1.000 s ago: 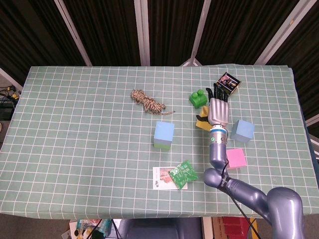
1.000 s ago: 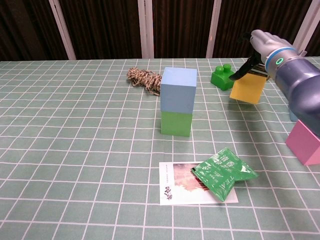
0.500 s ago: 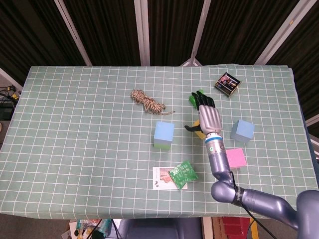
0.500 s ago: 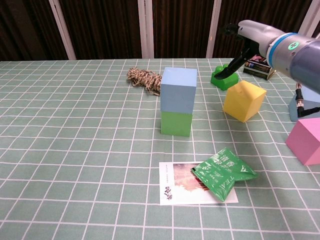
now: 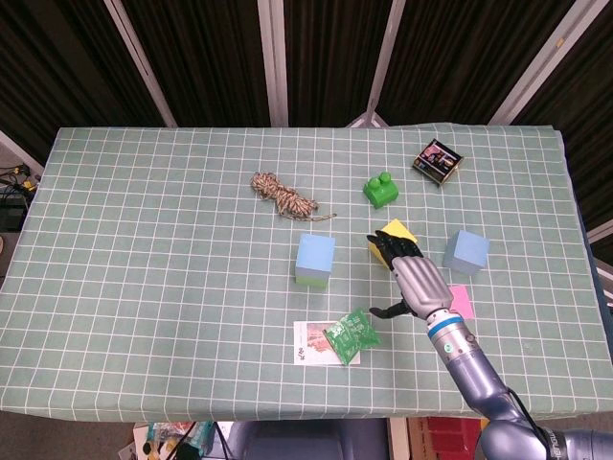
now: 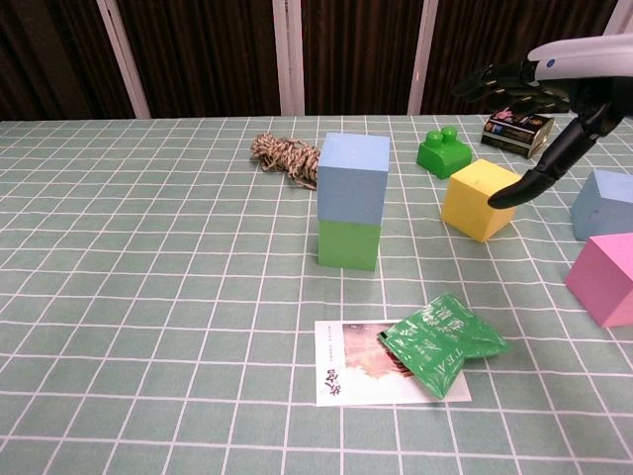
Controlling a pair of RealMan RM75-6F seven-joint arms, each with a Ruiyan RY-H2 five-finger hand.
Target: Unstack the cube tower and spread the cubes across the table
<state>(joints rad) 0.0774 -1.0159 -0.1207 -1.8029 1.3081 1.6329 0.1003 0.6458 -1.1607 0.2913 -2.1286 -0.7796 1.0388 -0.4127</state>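
Yellow cube (image 6: 482, 200), just released onto the table (image 5: 144, 240), is shown beneath the raised, empty right hand (image 6: 539, 104); two cubes remain stacked.

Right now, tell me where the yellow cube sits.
In the chest view the yellow cube rests on the table right of centre, between the two-cube tower and the loose blue cube, near the green brick.

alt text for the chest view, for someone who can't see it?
A two-cube tower, blue cube on green cube, stands mid-table on a green checked cloth. To its right the robot's right hand hovers open above a yellow cube, with a second blue cube and a pink cube at the right edge. A green packet lies in front.
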